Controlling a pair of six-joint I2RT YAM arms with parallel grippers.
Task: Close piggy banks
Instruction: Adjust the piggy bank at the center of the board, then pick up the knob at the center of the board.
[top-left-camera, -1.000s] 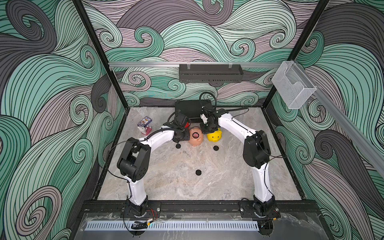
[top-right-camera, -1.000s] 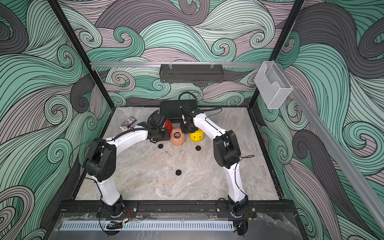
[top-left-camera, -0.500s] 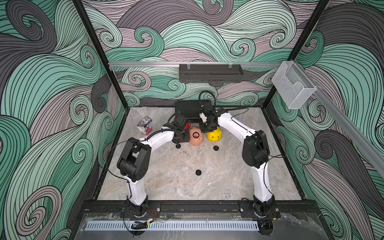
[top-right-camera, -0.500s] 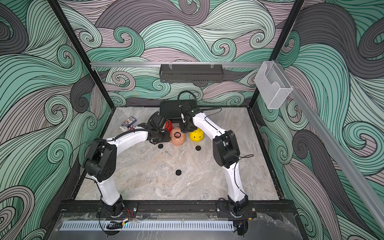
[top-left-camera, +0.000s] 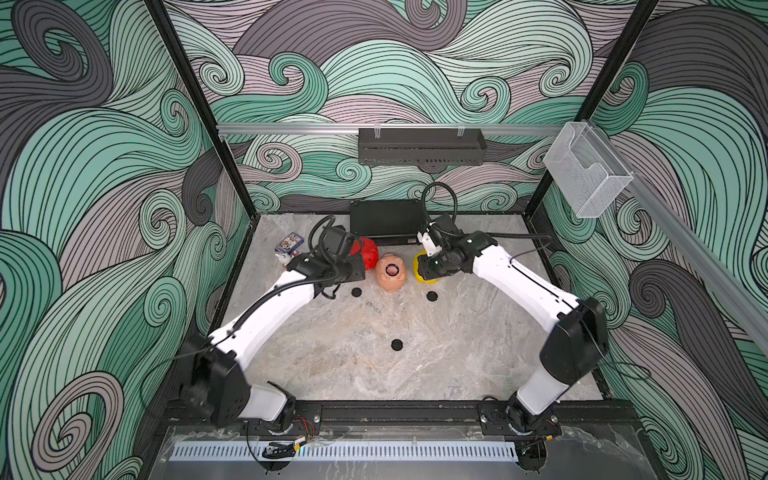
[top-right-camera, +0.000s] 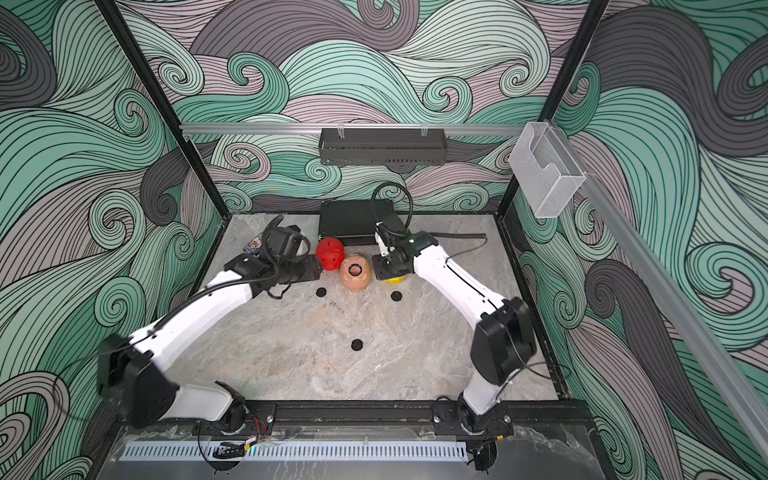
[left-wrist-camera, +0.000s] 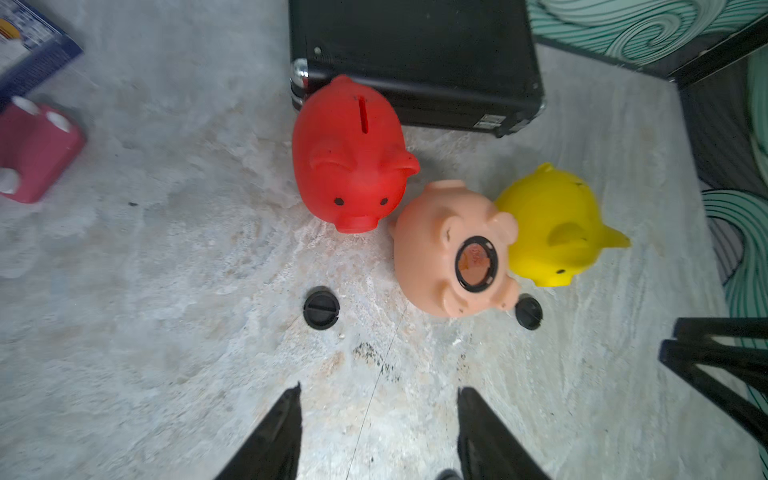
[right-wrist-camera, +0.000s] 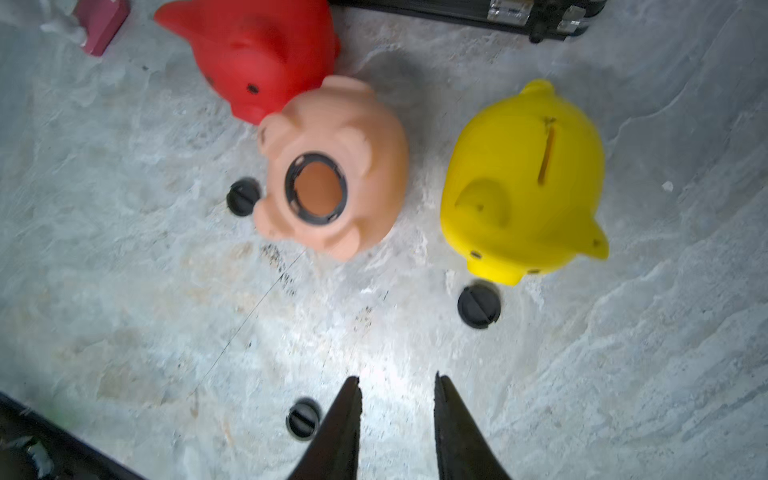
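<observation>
At the far end of the marble table (top-left-camera: 457, 365) stand the red piggy bank (left-wrist-camera: 349, 153) and yellow piggy bank (left-wrist-camera: 548, 224), upright, slots up, long axes roughly back-to-front, snouts toward the arm bases. The peach-pink piggy bank (left-wrist-camera: 424, 249) lies between them belly-up, hole unplugged. Left gripper (left-wrist-camera: 379, 388) and right gripper (right-wrist-camera: 397, 378) hover empty, jaws parted, left wider. Nothing looks closed yet; next, I judge, pinch a plug (left-wrist-camera: 321, 308) by its rim.

Left hand (left-wrist-camera: 380, 389) wider open than before.
</observation>
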